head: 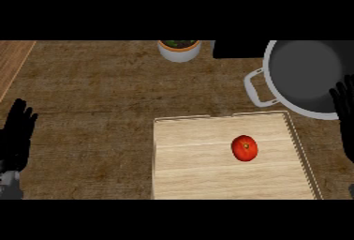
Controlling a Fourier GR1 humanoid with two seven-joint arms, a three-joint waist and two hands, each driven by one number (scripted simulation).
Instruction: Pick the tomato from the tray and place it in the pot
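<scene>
Tomato lies right of centre on tray, pot at 1 o'clock; smooth, round, soft, probably light: cup across its middle; both hands, left and right, fingers straight, holding nothing.

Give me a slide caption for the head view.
Tomato on wooden tray, pot behind, both robot hands open.
</scene>
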